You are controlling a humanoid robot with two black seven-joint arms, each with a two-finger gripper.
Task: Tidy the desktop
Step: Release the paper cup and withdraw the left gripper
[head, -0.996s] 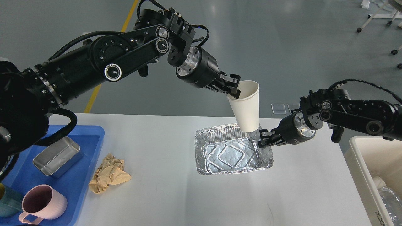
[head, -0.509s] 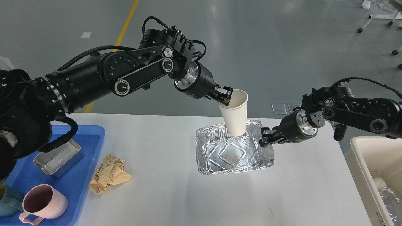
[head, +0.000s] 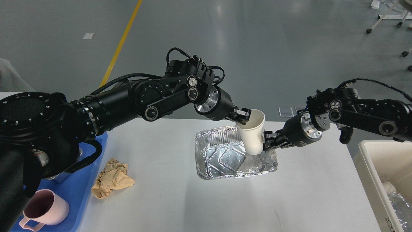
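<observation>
left gripper [head: 242,118] clamps white paper cup [head: 253,135] rim, cup's base inside foil tray [head: 225,158] | right gripper [head: 267,141] pinches tray's right rim | tray mid-table [head: 180,199] | crumpled brown paper [head: 112,181] near blue tray [head: 74,196]

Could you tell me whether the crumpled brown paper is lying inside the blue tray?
No, the crumpled brown paper lies on the desktop, beside the blue tray.

No text, label, brand or number can be read anywhere in this view.
</observation>
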